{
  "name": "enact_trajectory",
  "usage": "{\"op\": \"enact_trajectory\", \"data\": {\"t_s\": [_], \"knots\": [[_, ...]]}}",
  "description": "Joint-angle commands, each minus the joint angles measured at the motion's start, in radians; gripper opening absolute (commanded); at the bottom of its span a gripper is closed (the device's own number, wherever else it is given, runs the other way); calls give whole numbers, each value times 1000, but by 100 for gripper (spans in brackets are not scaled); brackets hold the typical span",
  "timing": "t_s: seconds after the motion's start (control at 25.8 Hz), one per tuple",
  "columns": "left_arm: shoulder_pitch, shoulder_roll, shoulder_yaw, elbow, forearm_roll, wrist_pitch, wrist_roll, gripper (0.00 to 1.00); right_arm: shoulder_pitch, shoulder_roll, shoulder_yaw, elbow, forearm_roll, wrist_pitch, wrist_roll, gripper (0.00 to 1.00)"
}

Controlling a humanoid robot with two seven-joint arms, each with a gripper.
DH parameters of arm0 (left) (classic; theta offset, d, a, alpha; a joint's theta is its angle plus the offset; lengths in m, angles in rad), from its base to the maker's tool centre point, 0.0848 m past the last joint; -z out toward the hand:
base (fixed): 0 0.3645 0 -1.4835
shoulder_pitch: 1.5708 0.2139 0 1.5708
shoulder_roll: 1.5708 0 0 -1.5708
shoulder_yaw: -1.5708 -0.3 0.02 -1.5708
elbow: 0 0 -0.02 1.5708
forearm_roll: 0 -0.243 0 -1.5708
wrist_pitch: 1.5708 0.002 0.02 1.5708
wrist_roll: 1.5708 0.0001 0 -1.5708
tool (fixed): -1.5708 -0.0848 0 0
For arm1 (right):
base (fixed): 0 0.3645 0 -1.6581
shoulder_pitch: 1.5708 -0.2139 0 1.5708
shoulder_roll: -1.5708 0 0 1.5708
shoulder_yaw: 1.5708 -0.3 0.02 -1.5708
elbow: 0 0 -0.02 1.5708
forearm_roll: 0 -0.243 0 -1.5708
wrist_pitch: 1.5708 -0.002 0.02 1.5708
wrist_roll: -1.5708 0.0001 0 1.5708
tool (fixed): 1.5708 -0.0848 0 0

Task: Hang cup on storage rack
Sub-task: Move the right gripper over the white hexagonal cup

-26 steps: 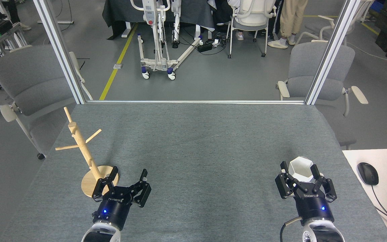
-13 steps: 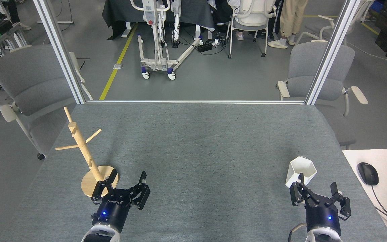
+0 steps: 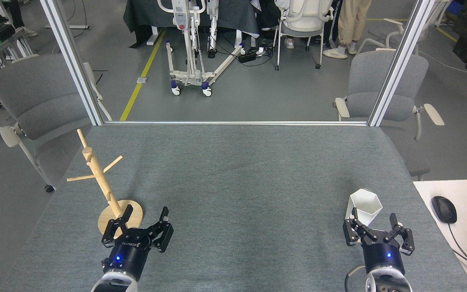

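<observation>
So the right gripper (image 3: 377,227) had its jaws around the cup (image 3: 364,207) a second ago, then backed off toward the near edge, and now it's creeping forward again — jaws spread wide, holding nothing, left tip just touching or right beside the cup's near wall. Looks like a re-grip to me, maybe the first hold wasn't lined up.

The cup sits upright on the tabletop (image 3: 237,182) at about 4 o'clock from the middle, hexagon rim facing up. It hasn't really shifted beyond a small nudge.

The left gripper (image 3: 142,217) has slid a bit to the left. Jaws open, empty, parked just beside the rack's round base.

The rack (image 3: 99,178) is way over at 8 o'clock, pegs all bare — so nothing is hung yet. My read: the whole task is still ahead. The cup needs a solid grab, then a long trip across to a peg, possibly with a handoff.
</observation>
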Motion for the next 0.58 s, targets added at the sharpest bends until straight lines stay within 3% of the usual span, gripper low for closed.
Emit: {"op": "enact_trajectory", "data": {"t_s": [0.0,0.15,0.39,0.54], "knots": [[0,-2,2,0,0,1,4,99,-7,-27,5,21,2,-46,-40,100],[-3,-8,2,-6,0,2,4,99,1,-54,4,24,2,-74,-42,100],[-5,-16,1,-6,0,5,10,99,-1,-146,11,67,-4,-167,-68,100],[-1,-13,-1,5,0,5,13,99,-10,-157,17,121,-1,-193,-138,100]]}}
